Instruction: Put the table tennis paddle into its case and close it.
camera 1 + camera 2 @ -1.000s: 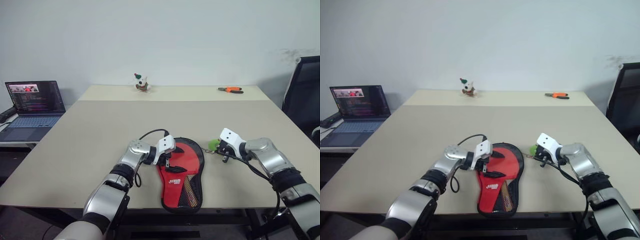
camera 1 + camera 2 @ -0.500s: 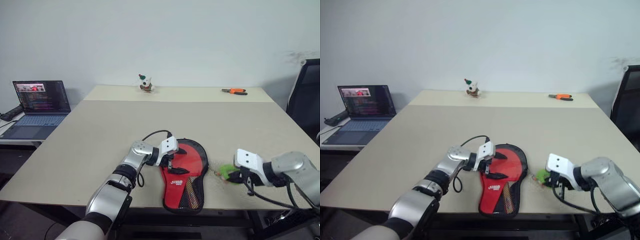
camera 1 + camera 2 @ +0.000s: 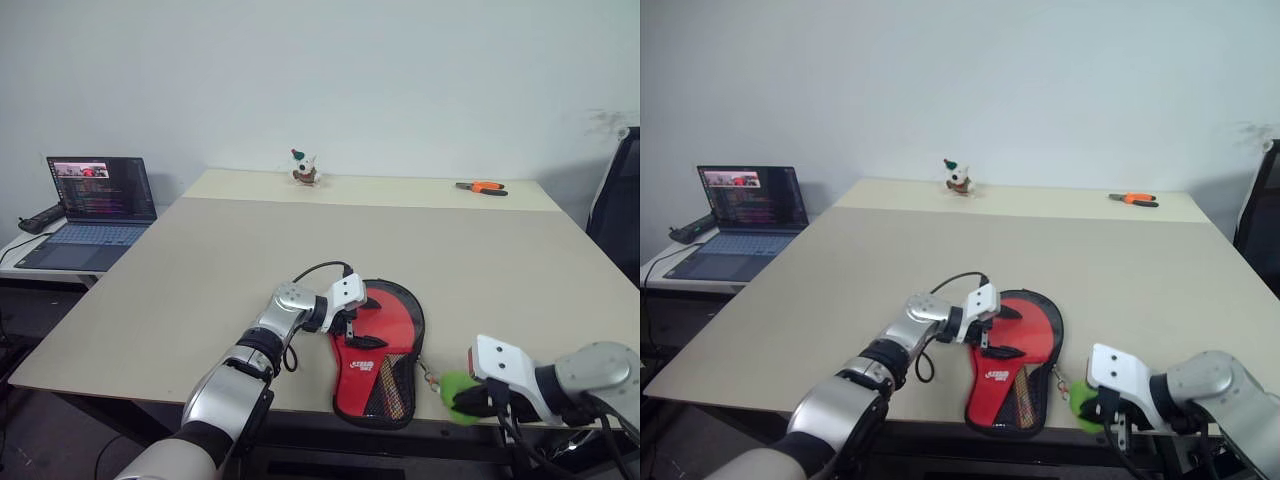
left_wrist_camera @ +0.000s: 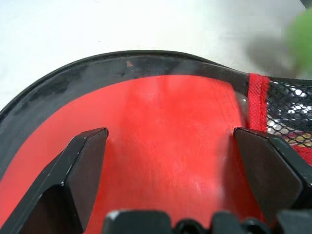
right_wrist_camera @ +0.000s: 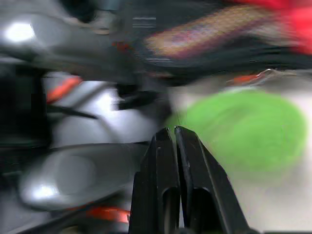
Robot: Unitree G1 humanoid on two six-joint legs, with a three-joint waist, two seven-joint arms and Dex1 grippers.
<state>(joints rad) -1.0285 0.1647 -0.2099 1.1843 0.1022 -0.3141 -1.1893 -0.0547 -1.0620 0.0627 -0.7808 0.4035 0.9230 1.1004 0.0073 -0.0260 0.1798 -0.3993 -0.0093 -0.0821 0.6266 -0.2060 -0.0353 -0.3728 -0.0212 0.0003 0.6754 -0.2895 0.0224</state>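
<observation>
Over the red face of the case (image 3: 378, 350), the left gripper (image 3: 356, 315) hangs with its fingers (image 4: 84, 161) spread wide, holding nothing. Near the table's (image 3: 200, 270) front edge the case lies flat with its zipper rim shut; the paddle is hidden. Right of it, the right gripper (image 3: 468, 402) is clenched beside the green tag (image 3: 457, 386).

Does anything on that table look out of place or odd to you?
The green tag on the case is stretched out at the table's front edge, beside the shut right gripper. A small toy figure and orange pliers lie unused at the back.
</observation>
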